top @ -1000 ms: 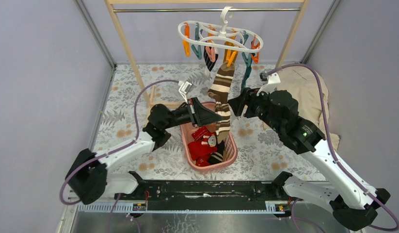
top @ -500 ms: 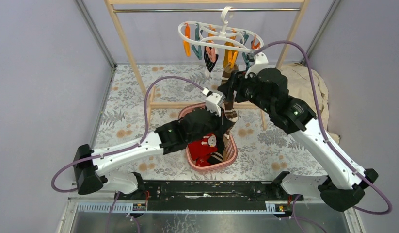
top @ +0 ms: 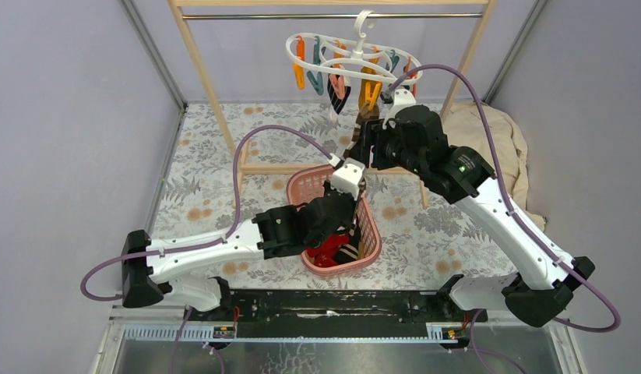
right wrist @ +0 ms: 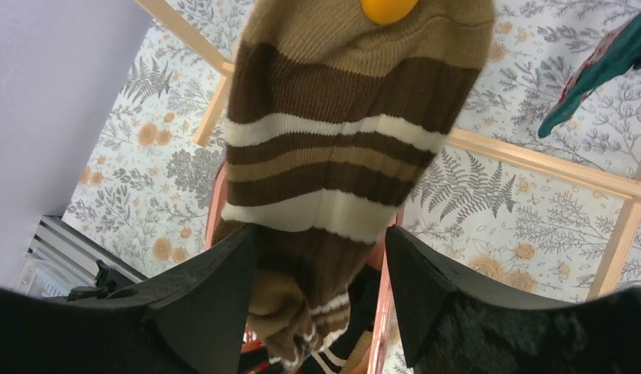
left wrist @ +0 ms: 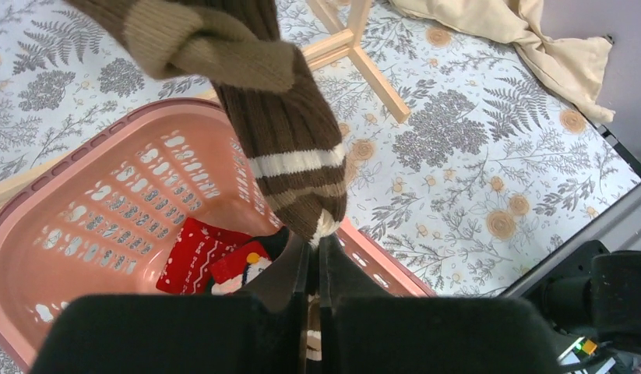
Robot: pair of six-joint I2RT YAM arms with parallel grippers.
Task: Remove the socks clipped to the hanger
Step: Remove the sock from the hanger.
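The white hanger (top: 356,62) hangs from the wooden rack with orange and teal clips. A brown-and-white striped sock (right wrist: 332,156) dangles from an orange clip (right wrist: 387,8). My right gripper (right wrist: 321,241) is open, one finger on each side of that sock at its middle, well below the clip. The left gripper (left wrist: 318,243) is shut on the striped sock's (left wrist: 286,140) toe end above the pink basket (left wrist: 83,202). A black sock (top: 336,97) and a teal sock (right wrist: 605,62) are still clipped on. Red patterned socks (left wrist: 200,253) lie in the basket.
The tall wooden rack (top: 208,86) has a leg and foot bar (left wrist: 364,54) beside the basket (top: 371,234). A beige cloth (top: 488,132) lies at the right wall. Grey walls close in both sides of the floral table cover.
The left arm turned and came down, keeping the sock's toe end over the basket. The right arm moved toward the hanger, and its open fingers now straddle the sock's middle.
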